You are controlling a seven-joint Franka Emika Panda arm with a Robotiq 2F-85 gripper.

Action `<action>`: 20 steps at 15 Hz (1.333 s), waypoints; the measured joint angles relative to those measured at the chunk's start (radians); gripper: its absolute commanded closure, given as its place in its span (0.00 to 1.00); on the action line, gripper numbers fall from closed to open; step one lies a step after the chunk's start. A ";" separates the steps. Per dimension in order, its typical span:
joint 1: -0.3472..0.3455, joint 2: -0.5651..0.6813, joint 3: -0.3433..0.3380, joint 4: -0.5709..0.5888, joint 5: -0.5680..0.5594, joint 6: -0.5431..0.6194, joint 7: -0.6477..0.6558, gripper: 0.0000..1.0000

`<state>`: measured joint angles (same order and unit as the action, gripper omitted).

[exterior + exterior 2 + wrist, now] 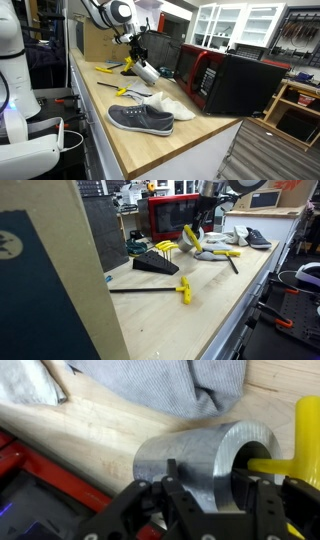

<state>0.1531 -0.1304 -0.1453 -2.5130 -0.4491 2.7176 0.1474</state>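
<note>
Right now the gripper [208, 498] pinches a grey cylinder [195, 455], 1 finger in its open end, the other outside on its round wall, lower centre of the wrist view. A yellow handle [285, 464] sticks out of its open end at the right edge. In an exterior view the gripper [140, 62] hangs w/ it over the bench [200, 135], upper centre, beyond a shoe [142, 119]. A grey cloth [170, 385] lies near, top of the wrist view. Judgement: a round wall rolls easily, so grip square across the rim, squeeze firm, move slow, mind the handle's leverage.
</note>
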 measured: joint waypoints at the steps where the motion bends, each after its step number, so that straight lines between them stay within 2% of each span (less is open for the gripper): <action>1: 0.024 -0.003 -0.037 0.000 0.074 0.000 -0.041 0.84; 5: 0.116 -0.012 -0.182 0.000 0.365 -0.003 -0.198 0.84; 9: 0.144 -0.015 -0.263 0.010 0.654 -0.042 -0.357 0.84; 13: 0.026 -0.015 -0.189 0.021 0.883 -0.147 -0.458 0.84; 16: -0.041 -0.009 -0.148 0.034 0.973 -0.219 -0.476 0.84; 20: -0.100 0.016 -0.118 0.072 1.037 -0.274 -0.476 0.84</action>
<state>0.0527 -0.1139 -0.2635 -2.4409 0.5878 2.4437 -0.3291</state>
